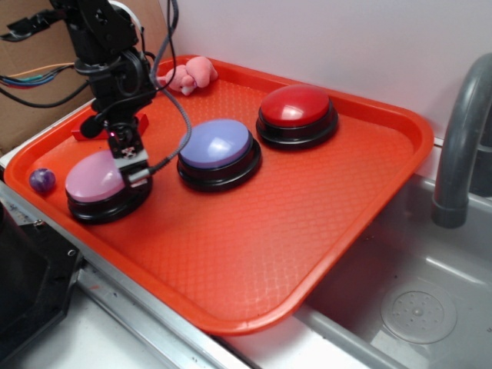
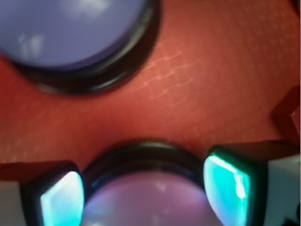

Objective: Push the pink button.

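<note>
Your black gripper is hanging directly over the large round button with the glossy pale pink dome on a black base, which is sitting at the near left of the textured orange plastic tray. In the wrist view its fingers are standing spread apart, flanking the pink dome. The periwinkle-blue domed button is sitting just beside it
</note>
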`<state>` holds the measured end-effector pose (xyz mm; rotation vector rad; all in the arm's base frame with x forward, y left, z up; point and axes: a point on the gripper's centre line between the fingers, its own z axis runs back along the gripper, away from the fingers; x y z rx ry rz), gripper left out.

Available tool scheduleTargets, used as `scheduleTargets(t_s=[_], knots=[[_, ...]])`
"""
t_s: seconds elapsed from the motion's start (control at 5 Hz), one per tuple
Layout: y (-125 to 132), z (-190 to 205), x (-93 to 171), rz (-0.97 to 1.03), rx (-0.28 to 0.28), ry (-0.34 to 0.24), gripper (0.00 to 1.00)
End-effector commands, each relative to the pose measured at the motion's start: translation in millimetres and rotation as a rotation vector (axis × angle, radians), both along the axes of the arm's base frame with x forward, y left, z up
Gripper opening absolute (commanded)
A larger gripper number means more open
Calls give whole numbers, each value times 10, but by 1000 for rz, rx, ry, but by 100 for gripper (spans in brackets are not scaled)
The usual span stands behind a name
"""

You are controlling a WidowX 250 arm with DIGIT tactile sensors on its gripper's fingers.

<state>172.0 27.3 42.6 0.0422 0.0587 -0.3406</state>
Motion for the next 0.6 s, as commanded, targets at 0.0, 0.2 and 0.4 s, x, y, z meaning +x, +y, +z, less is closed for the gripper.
scheduleTargets(t_s=[0.0,0.2,0.4], knots=[[-18,637,7,-25,17,-60,100],[93,807,-91,16,13,-83,100],[125,832,-112,30,0,-93,100]])
